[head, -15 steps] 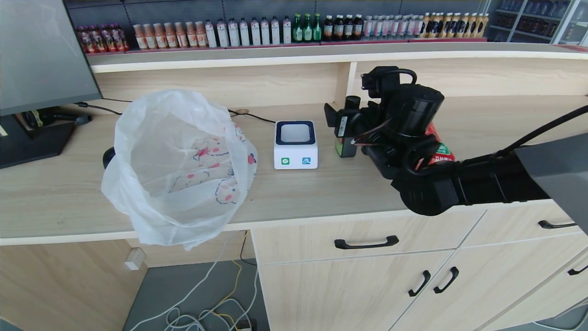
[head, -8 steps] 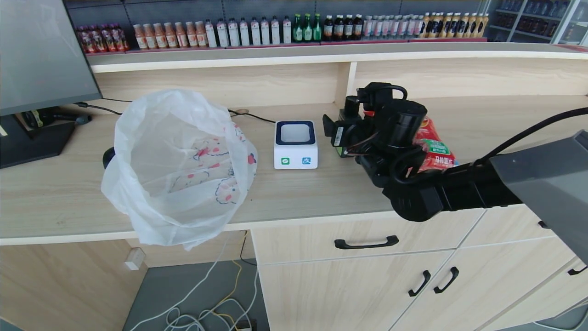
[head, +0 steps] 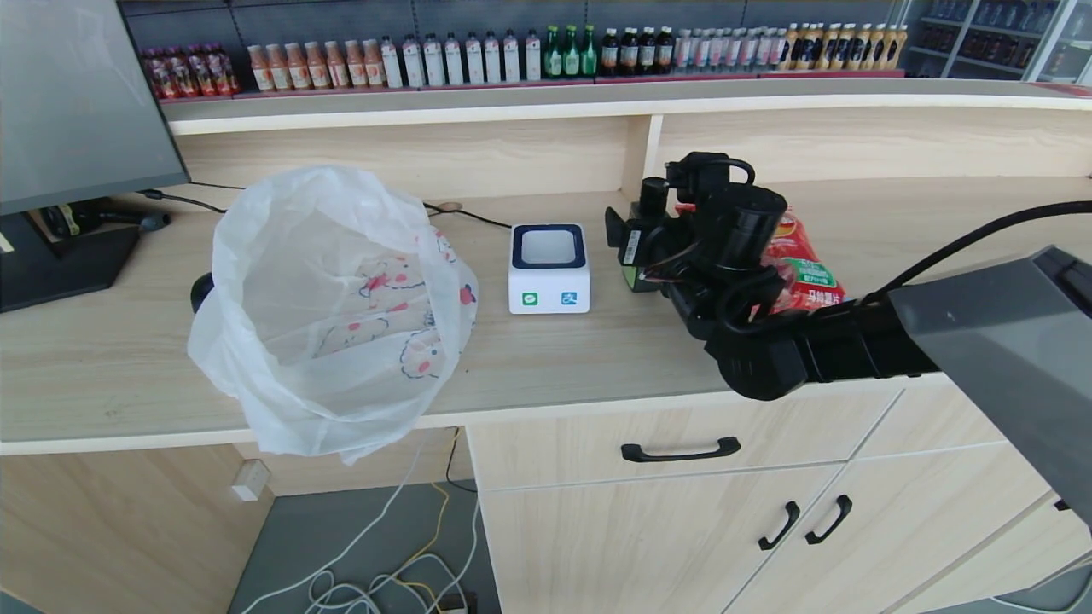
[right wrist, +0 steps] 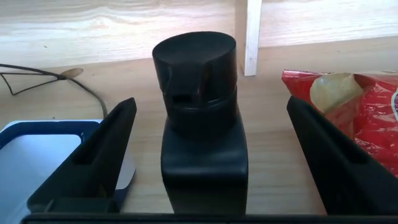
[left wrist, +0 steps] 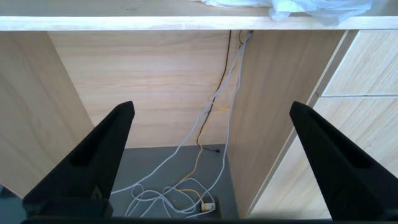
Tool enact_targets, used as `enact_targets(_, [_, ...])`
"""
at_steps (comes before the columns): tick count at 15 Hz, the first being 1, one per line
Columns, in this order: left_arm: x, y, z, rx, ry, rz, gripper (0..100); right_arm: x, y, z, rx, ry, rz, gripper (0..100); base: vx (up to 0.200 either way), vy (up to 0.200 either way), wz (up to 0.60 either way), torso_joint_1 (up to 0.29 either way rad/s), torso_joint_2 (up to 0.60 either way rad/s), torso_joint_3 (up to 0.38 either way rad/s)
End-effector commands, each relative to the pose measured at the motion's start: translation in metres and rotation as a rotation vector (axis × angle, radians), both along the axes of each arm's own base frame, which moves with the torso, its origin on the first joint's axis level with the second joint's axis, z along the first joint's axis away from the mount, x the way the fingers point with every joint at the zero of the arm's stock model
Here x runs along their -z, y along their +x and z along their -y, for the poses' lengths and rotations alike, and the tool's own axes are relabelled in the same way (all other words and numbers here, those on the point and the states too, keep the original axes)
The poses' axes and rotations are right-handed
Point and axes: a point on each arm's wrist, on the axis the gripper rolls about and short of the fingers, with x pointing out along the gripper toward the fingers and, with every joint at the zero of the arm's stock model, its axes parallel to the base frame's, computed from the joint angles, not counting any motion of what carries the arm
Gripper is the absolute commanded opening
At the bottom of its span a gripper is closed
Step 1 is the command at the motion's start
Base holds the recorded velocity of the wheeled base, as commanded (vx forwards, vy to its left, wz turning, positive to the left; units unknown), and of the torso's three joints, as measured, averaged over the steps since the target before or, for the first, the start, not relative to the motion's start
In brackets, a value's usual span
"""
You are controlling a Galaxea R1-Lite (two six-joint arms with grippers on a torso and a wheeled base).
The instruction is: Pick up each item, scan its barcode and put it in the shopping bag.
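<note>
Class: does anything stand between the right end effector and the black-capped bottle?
Nothing visible does. The black-capped bottle stands inside the open right end effector. The white scanner box and red crisp bag lie outside it.

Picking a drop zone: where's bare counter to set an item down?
Bare counter: front strip between scanner and edge; left stretch between monitor stand and shopping bag. Crowded right of scanner: black bottle between the open right gripper, chip bag beside it.

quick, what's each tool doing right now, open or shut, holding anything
Left tool: open, empty.
Right tool: open, lined up on the dark plastic bottle with a black cap, not gripping it.
</note>
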Motion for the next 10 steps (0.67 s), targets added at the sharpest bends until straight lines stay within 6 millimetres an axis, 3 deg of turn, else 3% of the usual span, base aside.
enact_targets(1, [0.000,0.000,0.000,0.000,0.000,0.000,100,0.002,0.004,0.004,0.009,-0.002,-0.002,100,0.000,0.000,0.00,0.000,0.00,0.000])
enact_targets(10, [0.000,0.000,0.000,0.000,0.000,0.000,100,0.023,0.013,0.002,0.011,-0.016,-0.029,100,0.000,0.000,0.00,0.000,0.00,0.000])
